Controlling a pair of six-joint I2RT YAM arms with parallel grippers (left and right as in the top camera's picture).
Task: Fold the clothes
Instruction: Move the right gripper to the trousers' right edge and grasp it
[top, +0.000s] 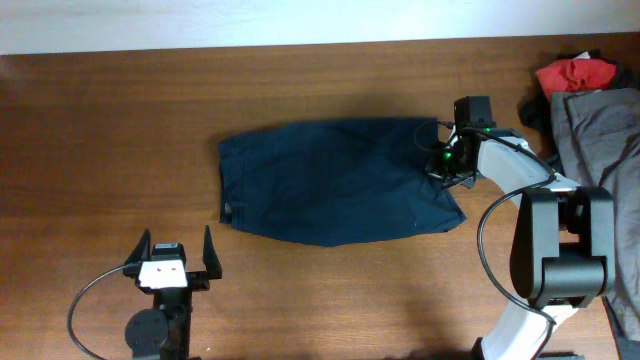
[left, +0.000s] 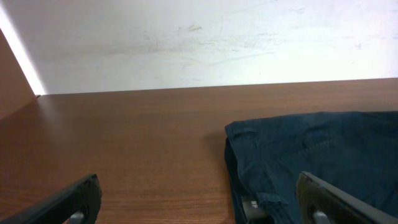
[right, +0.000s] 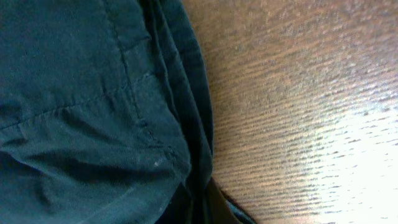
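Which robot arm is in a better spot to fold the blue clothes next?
Probably the right. The right gripper is at the right edge of the navy garment; the left gripper is open over the table, off the cloth.

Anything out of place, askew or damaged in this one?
Nothing spilled or damaged. The navy garment lies folded but not square: its lower right corner sticks out past the right edge, where the right gripper sits. Grey and red clothes are heaped unfolded at the right end of the table.
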